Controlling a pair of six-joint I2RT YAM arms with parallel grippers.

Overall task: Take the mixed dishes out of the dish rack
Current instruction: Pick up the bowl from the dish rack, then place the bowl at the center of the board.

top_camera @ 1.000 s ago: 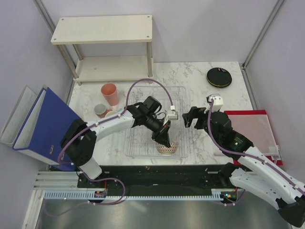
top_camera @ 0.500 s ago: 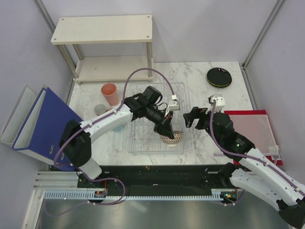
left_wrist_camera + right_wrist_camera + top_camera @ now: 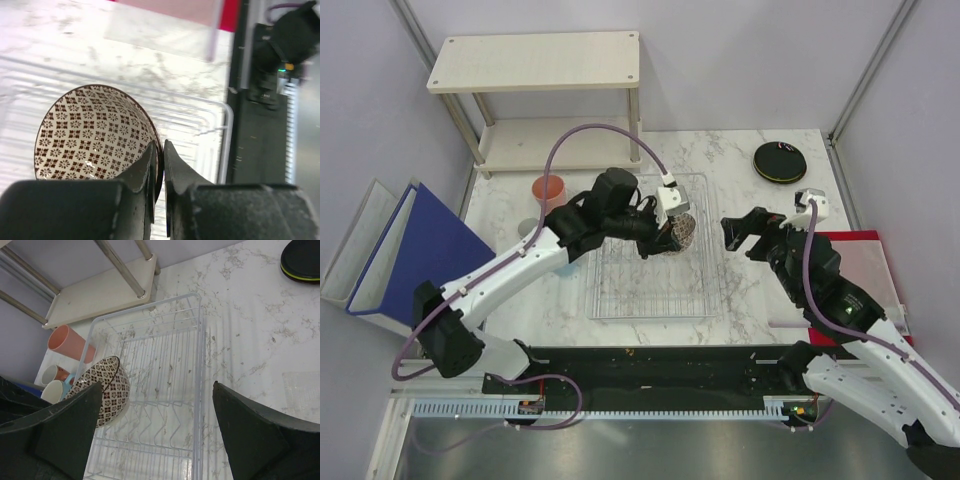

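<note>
While left jaws pinch the bowl (image 3: pixel 95 132) above the dish rack (image 3: pixel 625 290), right jaws gape.

The left gripper (image 3: pixel 675 237) holds the patterned bowl (image 3: pixel 687 230) by its rim, tipped on its side, over the far right part of the wire dish rack (image 3: pixel 650 285). The right gripper (image 3: pixel 744 233) hovers just right of the rack, above the marble table (image 3: pixel 750 290). A salmon cup (image 3: pixel 548 190) stands left of the rack. A black plate (image 3: pixel 780 162) lies at the table's far right corner, and a wooden shelf (image 3: pixel 535 60) stands at the far left.
</note>
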